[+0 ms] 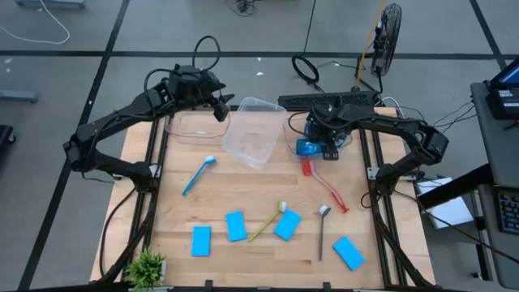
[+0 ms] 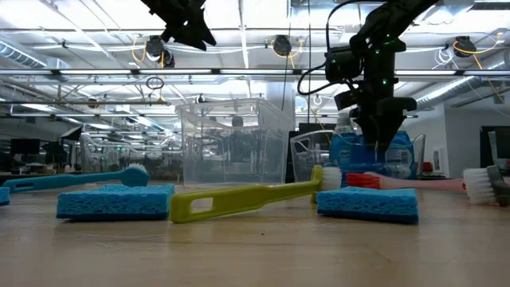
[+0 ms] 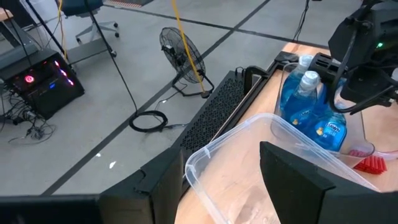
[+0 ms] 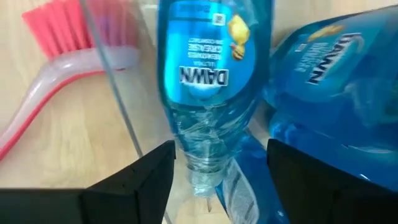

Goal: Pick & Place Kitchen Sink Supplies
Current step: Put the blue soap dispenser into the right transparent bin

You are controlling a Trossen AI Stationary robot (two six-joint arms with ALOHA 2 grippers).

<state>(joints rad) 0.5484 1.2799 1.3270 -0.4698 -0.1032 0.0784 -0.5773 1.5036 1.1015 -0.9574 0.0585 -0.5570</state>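
Here the right gripper (image 4: pixel 217 180), upper right of centre in the high view, stands open around a bottle (image 4: pixel 208 74), apparently not clamping it. The left gripper (image 3: pixel 217 186) hovers open over a tub (image 3: pixel 249 149).

From my remote station I see a pale wood table (image 1: pixel 243 251) with visible grain and a satin finish, framed in dark metal rails (image 1: pixel 159 174). The tubs (image 1: pixel 253 130) are clear, glossy plastic that catches the ceiling lights. The sponges (image 2: pixel 115 202) look porous and rough, matt blue. The yellow brush (image 2: pixel 247 199) is smooth, slightly shiny plastic; the red brush (image 4: pixel 56 56) has a translucent handle and stiff bristles. The bottles (image 4: pixel 211 74) are glossy clear plastic with slick printed labels. My arms' fingers (image 3: pixel 292 180) look matt black.
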